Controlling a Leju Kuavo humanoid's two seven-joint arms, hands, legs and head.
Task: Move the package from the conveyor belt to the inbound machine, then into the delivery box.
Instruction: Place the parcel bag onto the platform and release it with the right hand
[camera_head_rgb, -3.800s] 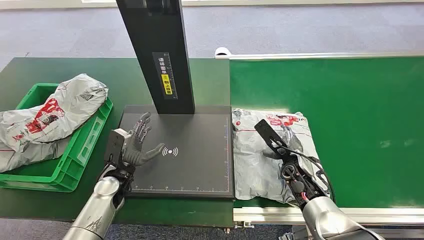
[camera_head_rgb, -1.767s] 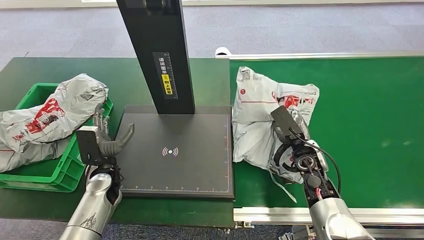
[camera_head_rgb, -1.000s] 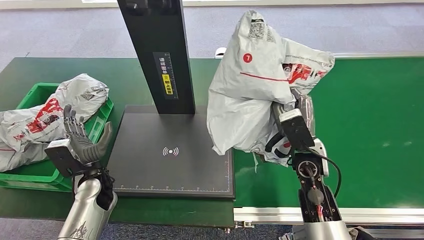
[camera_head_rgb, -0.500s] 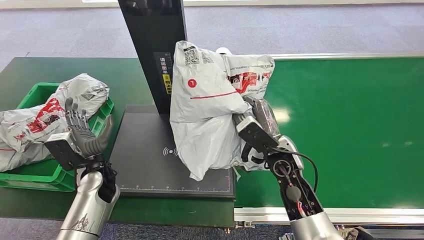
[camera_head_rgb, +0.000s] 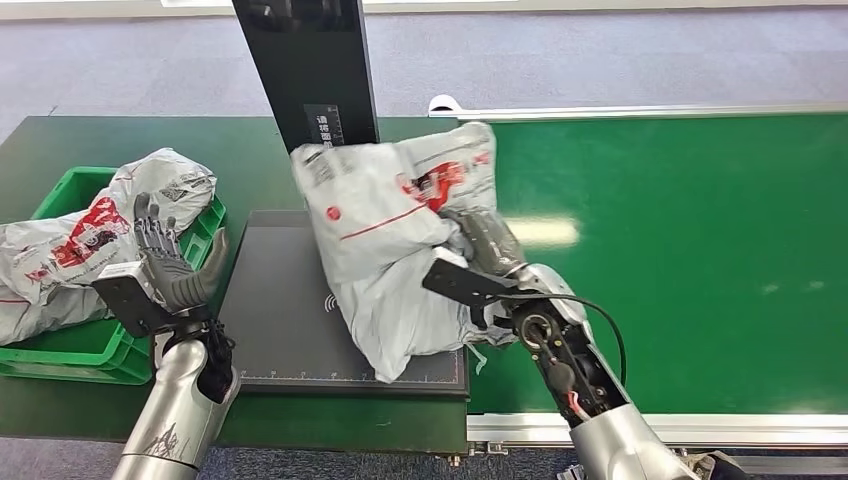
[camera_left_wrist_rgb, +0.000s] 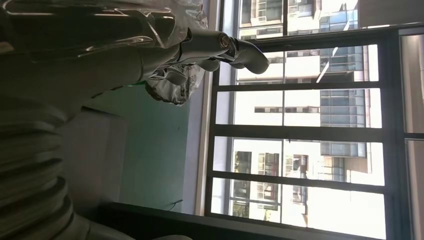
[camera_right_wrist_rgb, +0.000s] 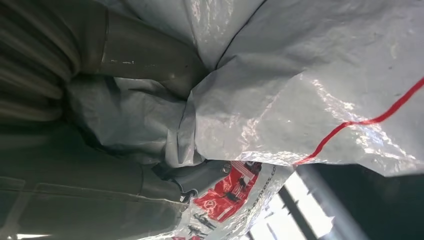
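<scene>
My right hand (camera_head_rgb: 480, 262) grips a grey plastic package (camera_head_rgb: 385, 240) with red print and holds it over the right half of the black inbound machine plate (camera_head_rgb: 275, 320); its lower corner hangs close to the plate's front edge. In the right wrist view the package (camera_right_wrist_rgb: 300, 85) is bunched between my thumb and fingers (camera_right_wrist_rgb: 145, 55). My left hand (camera_head_rgb: 170, 268) is raised, fingers apart and holding nothing, between the plate and the green delivery box (camera_head_rgb: 120, 345). The left wrist view has that hand (camera_left_wrist_rgb: 200, 50) spread against windows.
The machine's black post (camera_head_rgb: 310, 70) rises right behind the held package. Two grey packages (camera_head_rgb: 100, 225) fill the green box at the left. The green conveyor belt (camera_head_rgb: 700, 250) stretches to the right, with a metal rail (camera_head_rgb: 700, 428) along its near edge.
My right hand has carried the package up off the belt and leftward over the machine plate. My left hand pulled back from the plate toward the green box and rose.
</scene>
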